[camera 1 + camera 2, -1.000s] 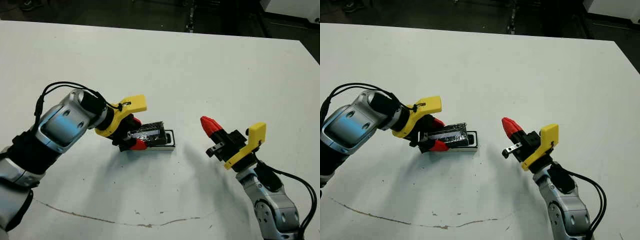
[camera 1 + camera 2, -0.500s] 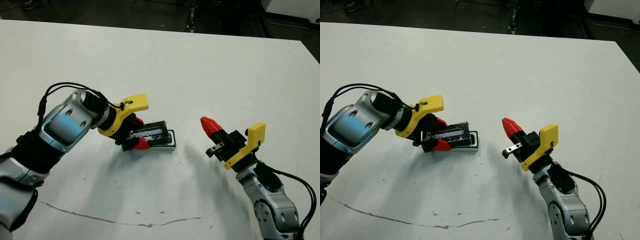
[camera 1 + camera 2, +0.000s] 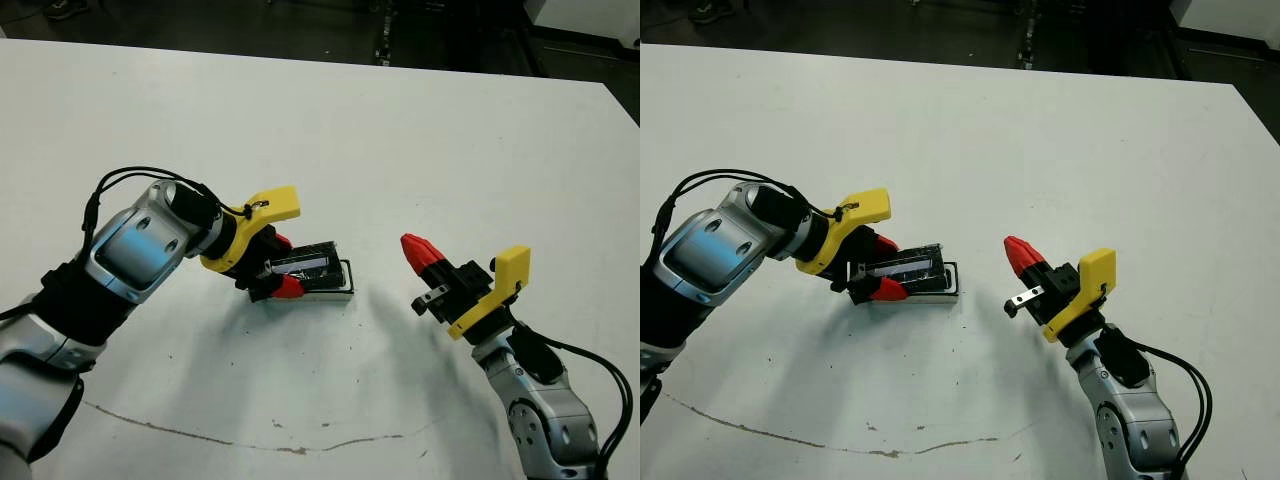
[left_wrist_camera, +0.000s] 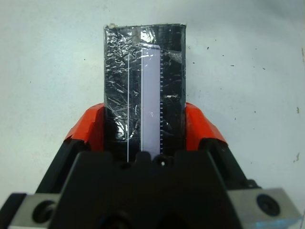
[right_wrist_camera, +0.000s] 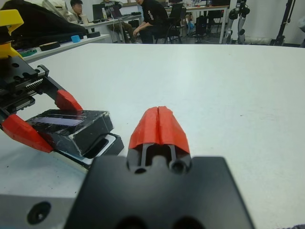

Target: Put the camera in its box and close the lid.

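Both risks sit with the left jaws point(image 3: 272, 278) gripping the lid point(image 3: 303, 264) tilted over the box point(image 3: 335, 290): misaligned seating or shoving the box across the desk point(image 3: 400, 130); right jaws point(image 3: 421, 254) rest closed, empty.

Black lid point(image 4: 143, 90) with silvery crinkled speckle and a pale lilac strip; the box point(image 3: 335, 285) beneath looks dark-sided, perhaps white within. Red fingertips point(image 4: 202, 126), yellow brackets; white tabletop point(image 3: 400, 140).
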`<move>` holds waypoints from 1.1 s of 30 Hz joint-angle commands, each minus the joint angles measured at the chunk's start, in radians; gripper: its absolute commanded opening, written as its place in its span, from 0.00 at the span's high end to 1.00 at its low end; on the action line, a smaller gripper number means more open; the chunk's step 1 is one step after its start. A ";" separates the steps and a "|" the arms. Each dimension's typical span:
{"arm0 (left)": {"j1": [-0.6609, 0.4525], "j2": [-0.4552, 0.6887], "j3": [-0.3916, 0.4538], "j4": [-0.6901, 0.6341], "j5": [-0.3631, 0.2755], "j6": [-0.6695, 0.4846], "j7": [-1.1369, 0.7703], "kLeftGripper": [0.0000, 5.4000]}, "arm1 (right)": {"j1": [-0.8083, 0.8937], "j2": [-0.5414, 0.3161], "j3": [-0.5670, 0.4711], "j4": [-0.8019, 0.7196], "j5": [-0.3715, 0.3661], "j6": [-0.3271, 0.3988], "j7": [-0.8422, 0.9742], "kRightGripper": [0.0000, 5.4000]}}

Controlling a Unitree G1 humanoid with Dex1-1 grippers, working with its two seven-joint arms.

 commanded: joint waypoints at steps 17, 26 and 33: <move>0.037 -0.109 -0.036 0.069 -0.025 -0.211 -0.049 0.42 | 0.009 -0.005 -0.008 -0.002 0.010 0.012 -0.006 1.00; 0.028 -0.128 -0.049 0.096 -0.017 -0.231 -0.075 0.42 | 0.011 -0.012 -0.014 -0.004 0.002 0.002 -0.005 1.00; 0.024 -0.130 -0.057 0.090 -0.008 -0.207 -0.073 0.42 | 0.012 -0.008 -0.014 -0.005 0.004 0.004 -0.006 1.00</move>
